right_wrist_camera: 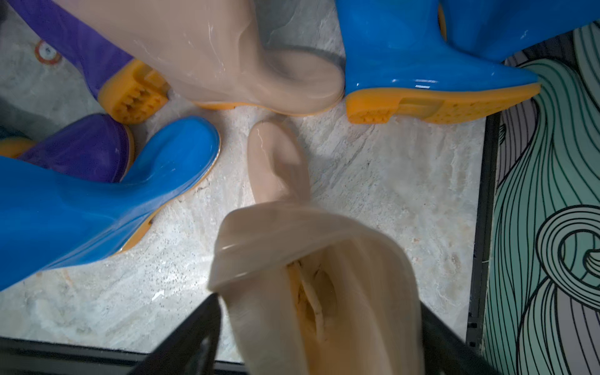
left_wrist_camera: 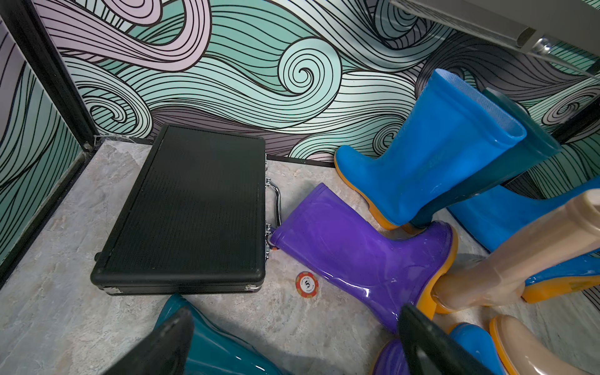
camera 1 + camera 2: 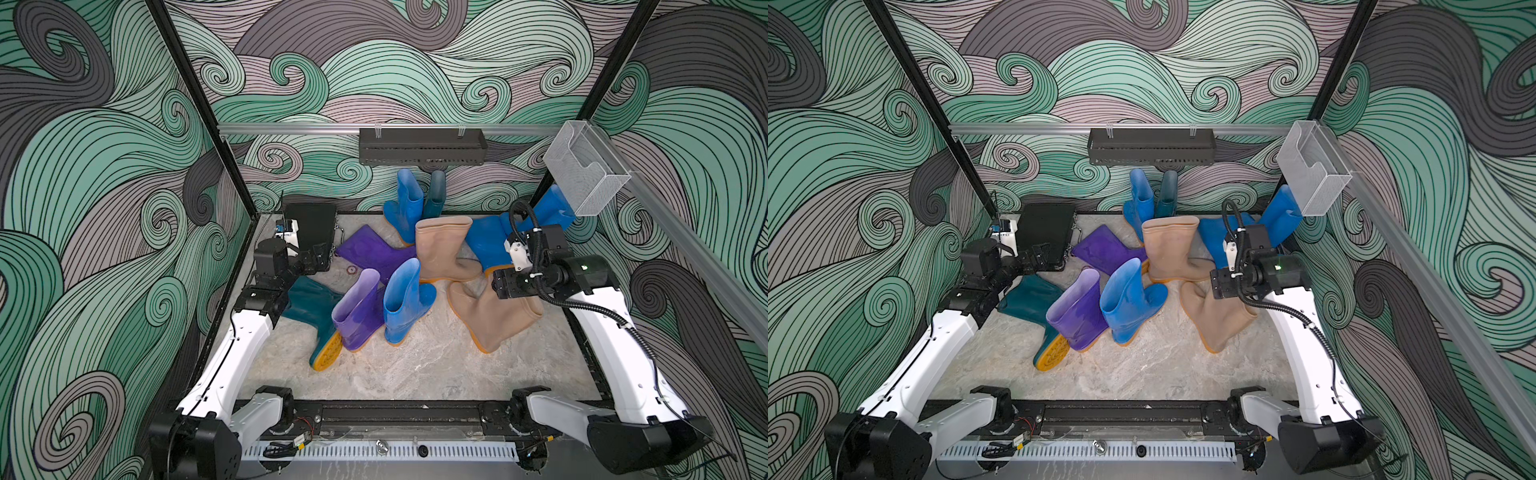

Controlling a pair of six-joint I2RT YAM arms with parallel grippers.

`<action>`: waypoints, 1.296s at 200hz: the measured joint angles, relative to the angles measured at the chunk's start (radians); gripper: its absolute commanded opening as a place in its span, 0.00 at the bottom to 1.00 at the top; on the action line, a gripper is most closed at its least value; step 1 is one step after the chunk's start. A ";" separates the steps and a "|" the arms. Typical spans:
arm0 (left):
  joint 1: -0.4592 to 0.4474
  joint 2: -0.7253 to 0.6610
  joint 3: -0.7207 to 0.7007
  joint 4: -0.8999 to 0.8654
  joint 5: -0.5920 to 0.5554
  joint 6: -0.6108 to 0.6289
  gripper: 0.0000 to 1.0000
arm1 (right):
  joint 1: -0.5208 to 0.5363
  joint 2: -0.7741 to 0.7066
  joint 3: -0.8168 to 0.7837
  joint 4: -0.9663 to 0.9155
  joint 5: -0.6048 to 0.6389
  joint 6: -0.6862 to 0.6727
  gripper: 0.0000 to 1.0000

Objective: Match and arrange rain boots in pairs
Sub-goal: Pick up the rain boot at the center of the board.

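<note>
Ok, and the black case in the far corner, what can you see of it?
The black case is a flat rectangular briefcase with a finely ribbed matte lid and rounded corners. Its chrome handle and latches sit on one long side. It is shut and lies flat on the marble-look table, in the far corner on the robot's left, close to the back wall. The cuff of the lying purple boot appears to touch its handle side.

Glossy purple boot [image 3: 357, 311], bright blue boot [image 3: 405, 299], beige boot [image 3: 490, 320] and dark teal boot [image 3: 309, 303], all orange-yellow soled, near a ribbed black case [image 3: 313, 224]. Beside the case, a red-and-white chip [image 2: 306, 284] on grey marbled table [image 3: 415, 374]; behind it, mint-and-mauve swirled walls [image 3: 374, 62].
</note>
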 measured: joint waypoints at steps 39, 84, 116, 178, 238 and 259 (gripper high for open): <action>-0.097 0.011 0.096 -0.070 -0.025 0.077 0.98 | -0.042 -0.011 -0.029 0.004 -0.006 0.011 0.00; -0.214 0.091 0.290 -0.116 0.029 0.166 0.99 | -0.095 -0.051 -0.005 -0.068 0.005 0.015 0.00; -0.262 0.249 0.471 -0.132 0.164 0.199 0.99 | -0.148 -0.059 -0.004 -0.090 -0.002 0.015 0.00; -0.376 0.672 0.880 -0.257 0.400 0.282 0.99 | -0.151 -0.028 -0.004 -0.041 -0.075 0.008 0.00; -0.409 0.993 1.317 -0.472 0.477 0.330 0.95 | -0.151 -0.015 -0.004 -0.027 -0.140 0.016 0.00; -0.419 1.059 1.395 -0.535 0.487 0.347 0.91 | -0.151 -0.011 -0.004 -0.026 -0.163 0.023 0.00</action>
